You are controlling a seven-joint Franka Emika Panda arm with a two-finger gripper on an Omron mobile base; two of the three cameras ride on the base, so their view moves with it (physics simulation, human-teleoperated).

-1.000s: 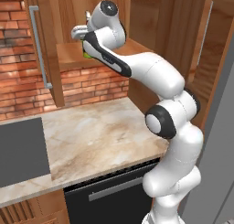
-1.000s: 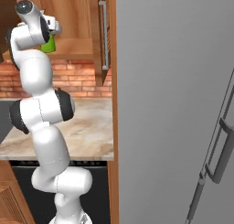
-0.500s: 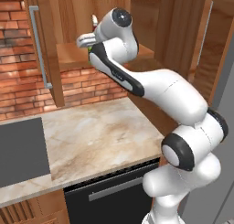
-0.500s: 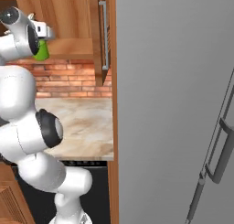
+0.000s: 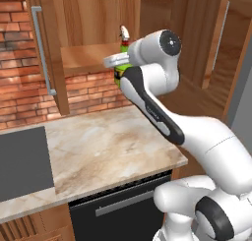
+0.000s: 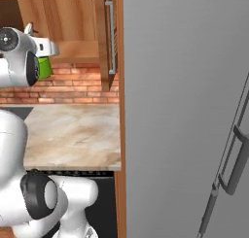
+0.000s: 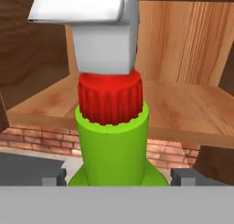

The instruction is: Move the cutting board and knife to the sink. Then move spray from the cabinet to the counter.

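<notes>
The spray [image 7: 112, 127] stands upright between the finger tips of the hand [image 7: 119, 178], which pinches its green body, in front of the cabinet [image 5: 93, 58] shelf. Held upright like this, it can probably go straight down onto the worktop [image 5: 108, 151] below.

– What's the spray [image 7: 112, 150] made of?
– Smooth green plastic, with a ribbed red collar and matt white nozzle.
– And the cabinet [image 5: 93, 23]?
– Grained wood; the counter [image 5: 106, 151] is polished marbled stone.
</notes>
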